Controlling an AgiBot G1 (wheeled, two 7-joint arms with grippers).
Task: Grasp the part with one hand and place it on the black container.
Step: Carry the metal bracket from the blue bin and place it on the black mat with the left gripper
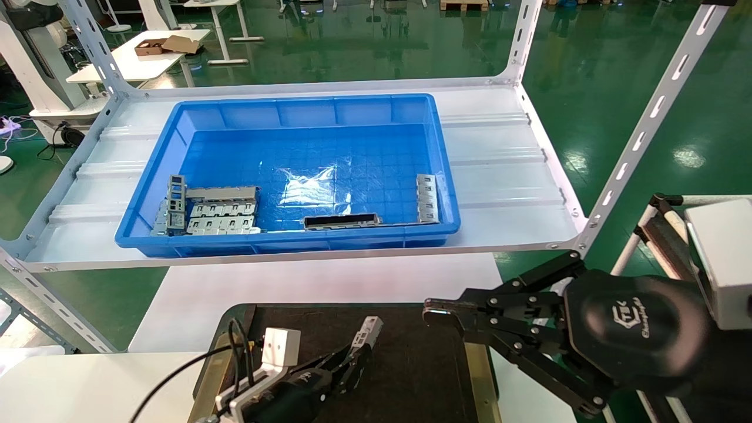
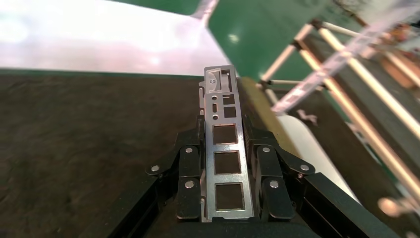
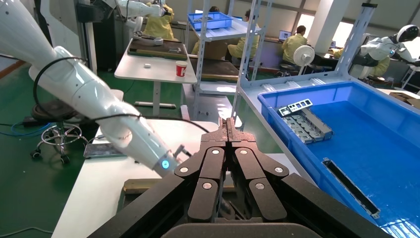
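Looking down from the head camera, the left gripper [image 1: 359,352] is seen low over the black container [image 1: 411,364], clamped on the part [image 1: 367,331], which slants up and forward from its fingertips. The right gripper [image 1: 432,311] is held high above the container's right strip, its fingers pressed together on nothing. Behind, a blue bin [image 1: 288,170] sits on a white shelf [image 1: 505,170]; inside it are grey plates [image 1: 223,216] at the left, a dark-hollowed channel [image 1: 341,221] near the front wall and another part [image 1: 427,198] at the right.

Left wrist view: the part [image 2: 225,153] is gripped between the two fingers [image 2: 188,181] along its long edges, its square cut-outs showing the container [image 2: 89,148] below. Whether the part touches the container cannot be told.

Right wrist view: the right gripper [image 3: 229,130] is shown closed and empty, with the bin [image 3: 356,129] to one side and the left arm [image 3: 99,106] beyond
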